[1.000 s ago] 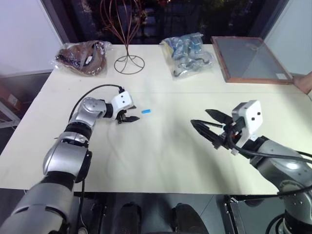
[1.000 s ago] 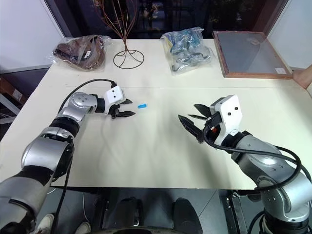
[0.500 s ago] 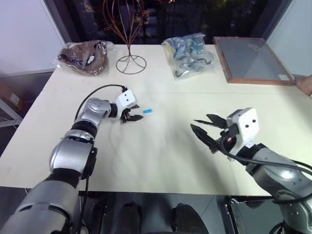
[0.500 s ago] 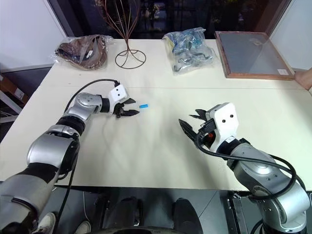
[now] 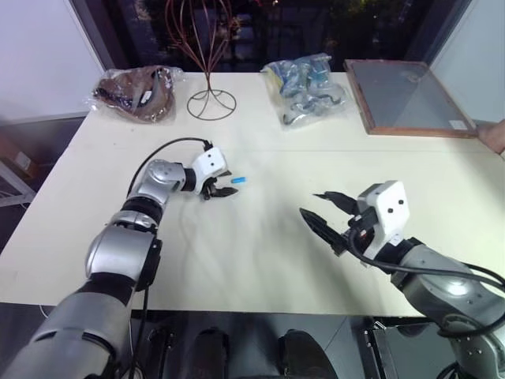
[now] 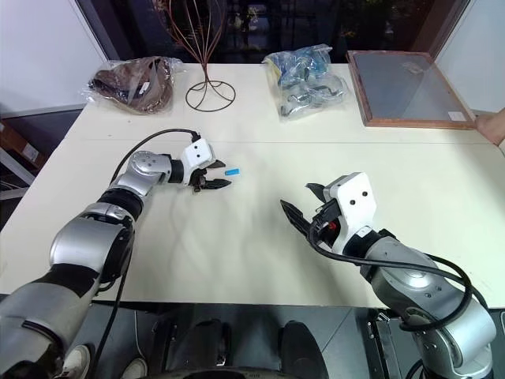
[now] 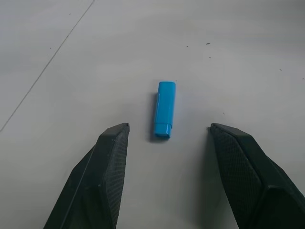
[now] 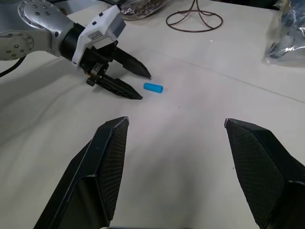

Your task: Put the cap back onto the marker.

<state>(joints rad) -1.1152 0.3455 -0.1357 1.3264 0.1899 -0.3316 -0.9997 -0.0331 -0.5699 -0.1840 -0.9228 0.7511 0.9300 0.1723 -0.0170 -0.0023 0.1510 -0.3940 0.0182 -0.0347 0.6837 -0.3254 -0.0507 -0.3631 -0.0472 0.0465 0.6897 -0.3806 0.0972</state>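
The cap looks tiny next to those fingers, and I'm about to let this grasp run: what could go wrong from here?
1. The cap lies loose on the table just past the open left gripper; one finger touching first could roll it away.
2. It is far smaller than the fingertips, so it may be pinched off-centre and squirt out.
3. The right gripper is open and holds no marker.

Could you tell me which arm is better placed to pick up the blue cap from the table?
The left. The left claw is open right beside the cap, which lies just ahead between its fingers in the left wrist view. The right claw, also open and empty, hangs much farther from it.
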